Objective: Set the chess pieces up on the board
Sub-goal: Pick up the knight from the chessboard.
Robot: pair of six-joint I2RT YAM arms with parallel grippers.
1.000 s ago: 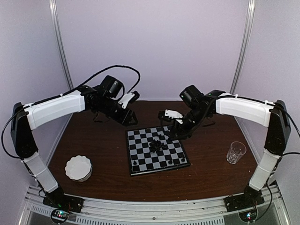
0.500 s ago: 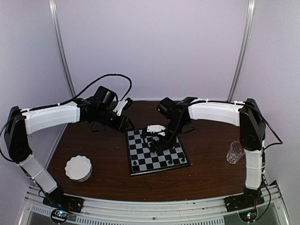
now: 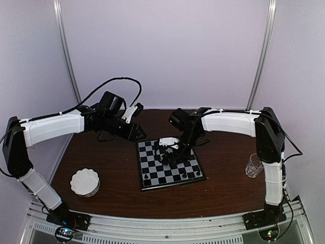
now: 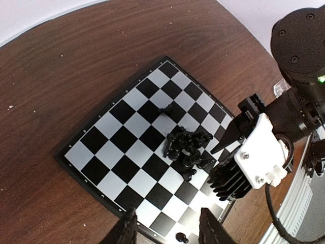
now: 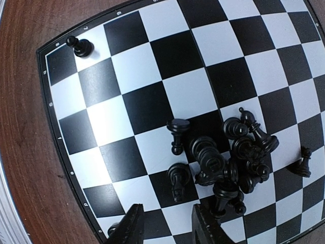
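Over the tiny black chess pieces (image 5: 223, 162) heaped on the black-and-white chequered board (image 5: 177, 46) hangs the right gripper (image 5: 166, 226), narrowly parted and empty, while the left gripper (image 4: 165, 230) gapes empty too.

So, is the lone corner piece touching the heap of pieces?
Apart. The right wrist view shows several bare squares between the corner piece and the heap.

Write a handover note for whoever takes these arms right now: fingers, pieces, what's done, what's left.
Left gripper: fingers open, empty, hovering beside the board's far-left corner.
Right gripper: fingers open, empty, over the heap.
Chess pieces: most in a heap mid-board, several toppled; two stand singly along the near edge row, a third at the left edge one row further in.
Done: those three placed. Left: stand the heap's pieces on their squares.
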